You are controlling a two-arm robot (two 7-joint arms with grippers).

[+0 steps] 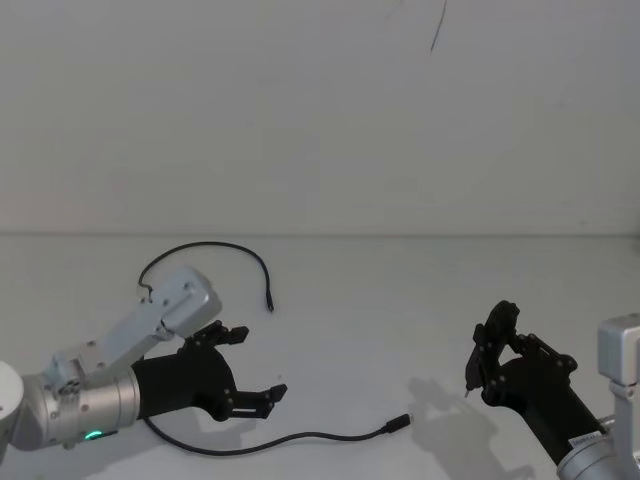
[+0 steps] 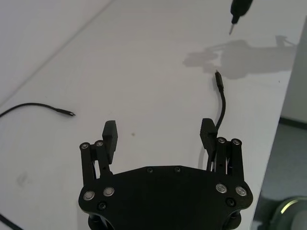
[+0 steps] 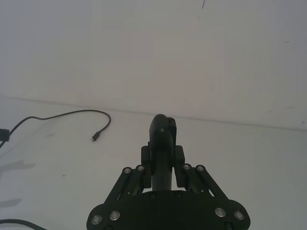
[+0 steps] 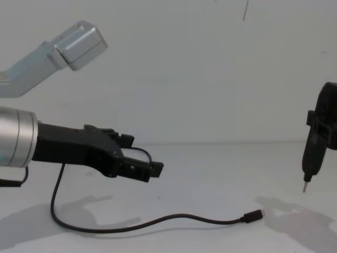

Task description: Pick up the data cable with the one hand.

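Head view, left side: my left gripper point(image 1: 258, 362) hovers low over the white table point(image 1: 400, 290), fingers spread wide with nothing between them — the silver arm behind it glows green.
Data cable point(image 1: 300, 437): lies loose on the table, one end curling away behind the left arm, the rest passing under that arm and running rightward to a small plug between the two grippers.
Handling: I judge it light, limp and thin — it should sag and swing from wherever I pinch it, and so narrow a cord could slip past the pads point(image 2: 207, 129).
Grip spot: the slack run just beside the open fingers looks best to me, a little back from the plug; the jaws would need to close fully.
Right side: my right gripper point(image 1: 492, 335) is parked well apart from the cable, clenched on a slim pen-like tool point(image 4: 310, 153), tip down.
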